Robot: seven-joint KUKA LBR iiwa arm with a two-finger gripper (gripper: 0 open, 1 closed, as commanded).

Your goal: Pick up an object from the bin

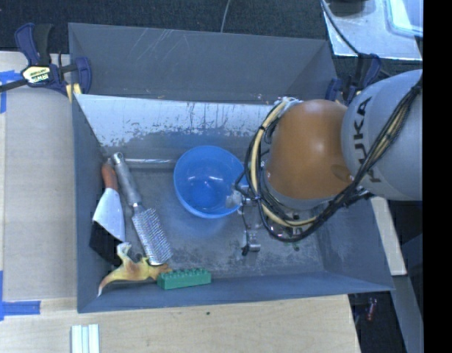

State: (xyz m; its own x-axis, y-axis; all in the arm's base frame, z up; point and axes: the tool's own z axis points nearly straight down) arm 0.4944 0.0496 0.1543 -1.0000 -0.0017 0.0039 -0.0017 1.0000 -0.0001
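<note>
Bin contents, left to right.

Left wall: a heap of small things. It holds an orange-handled paintbrush with a white ferrule and black bristles, lying against a silver grater [142, 223]. The grater's long axis runs from the back-left toward the front edge. At the front-left corner lies a yellow banana-shaped thing [126, 272], with a green toy brick [184, 277] just beside it, lying along the front wall.

Centre: a blue bowl [205, 182], upright with its mouth up, standing apart from the heap.

Right of centre: the gripper [249, 247] hangs low over bare bin floor [211, 245], with the orange wrist cover [306, 153] above it. It holds nothing visible. I cannot tell from this angle whether it is spread or pressed together.

Key relation: the bowl is the nearest thing, directly left of the gripper. Its right rim is just beside the gripper's upper body; contact is uncertain. The bowl is round, so no long axis constrains the approach, and only the thin rim offers a grip. The brick lies further off, to the front-left.

Judgement: a short shift left would put the rim in reach. The heap is well apart and would need a full traverse.
</note>
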